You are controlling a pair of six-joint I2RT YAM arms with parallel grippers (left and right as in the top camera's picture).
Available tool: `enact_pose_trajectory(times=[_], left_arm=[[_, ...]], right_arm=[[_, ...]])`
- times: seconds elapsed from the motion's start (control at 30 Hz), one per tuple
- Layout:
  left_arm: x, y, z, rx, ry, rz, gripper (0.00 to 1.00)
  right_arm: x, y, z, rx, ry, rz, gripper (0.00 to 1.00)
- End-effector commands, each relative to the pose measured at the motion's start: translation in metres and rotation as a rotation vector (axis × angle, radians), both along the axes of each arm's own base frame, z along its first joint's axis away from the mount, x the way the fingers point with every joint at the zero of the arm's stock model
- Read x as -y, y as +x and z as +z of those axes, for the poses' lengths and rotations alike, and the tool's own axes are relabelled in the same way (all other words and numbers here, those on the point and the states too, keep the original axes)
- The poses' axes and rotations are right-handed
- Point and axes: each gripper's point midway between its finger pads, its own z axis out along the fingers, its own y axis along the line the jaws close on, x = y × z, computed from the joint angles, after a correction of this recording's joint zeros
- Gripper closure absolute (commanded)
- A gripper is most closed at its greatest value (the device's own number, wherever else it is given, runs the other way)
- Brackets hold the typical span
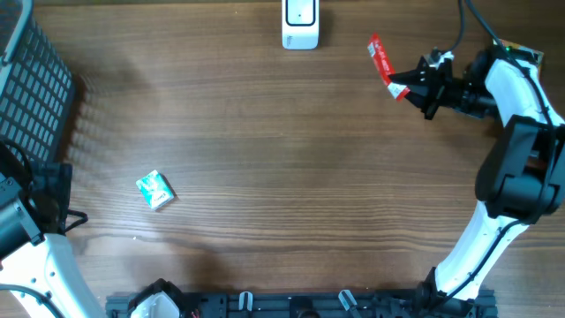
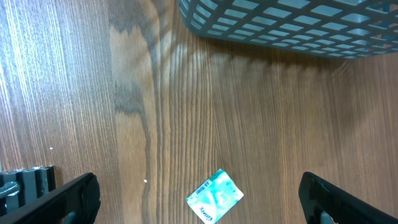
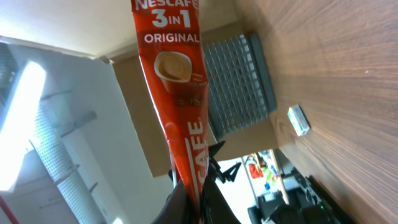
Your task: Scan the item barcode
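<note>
Right gripper (image 1: 413,82): jaws closed on one end of a red Nescafé 3-in-1 stick sachet (image 1: 382,60). In the right wrist view the sachet (image 3: 177,93) runs straight out from the pinch, printed face toward the lens, free end clear of the tabletop (image 1: 282,159). We judge the end grip deliberate, since it leaves most of the wrapper uncovered for a reader. No barcode is visible to us on the face shown; it may be on the other side.

From overhead the sachet sits near 1 o'clock, its free end pointing toward 11 o'clock and so toward the white device (image 1: 300,24) at the 12 o'clock edge. We take that device for the scanner. Sachet and device are near but apart, so we judge the scan not yet made; presenting the barcode side is the step that remains.

Left gripper (image 1: 58,190): jaws wide open, holding nothing, parked at 9 o'clock. A small green packet (image 2: 214,196) lies flat on the tabletop between the open jaws in the left wrist view, untouched. A grey mesh basket (image 1: 31,84) occupies 10 o'clock, presumably for finished items.
</note>
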Motion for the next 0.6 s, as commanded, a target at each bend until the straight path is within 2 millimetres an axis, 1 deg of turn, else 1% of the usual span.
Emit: enact_pose_trajectory(times=[0.0, 0.17, 0.27, 0.37, 0.57], left_arm=[[-0.002, 0.001, 0.004, 0.015, 0.005, 0.013, 0.00], [-0.002, 0.001, 0.004, 0.015, 0.005, 0.013, 0.00], [-0.002, 0.001, 0.004, 0.015, 0.005, 0.013, 0.00], [-0.002, 0.001, 0.004, 0.015, 0.005, 0.013, 0.00], [-0.002, 0.001, 0.004, 0.015, 0.005, 0.013, 0.00]], right_arm=[[-0.016, 0.000, 0.016, 0.074, 0.041, 0.014, 0.96], [-0.040, -0.006, 0.015, 0.084, 0.042, 0.074, 0.96], [-0.049, -0.008, 0.015, 0.073, 0.045, 0.097, 0.96], [-0.054, -0.008, 0.015, 0.054, 0.049, 0.112, 0.96], [-0.057, -0.009, 0.014, 0.051, 0.050, 0.121, 0.96]])
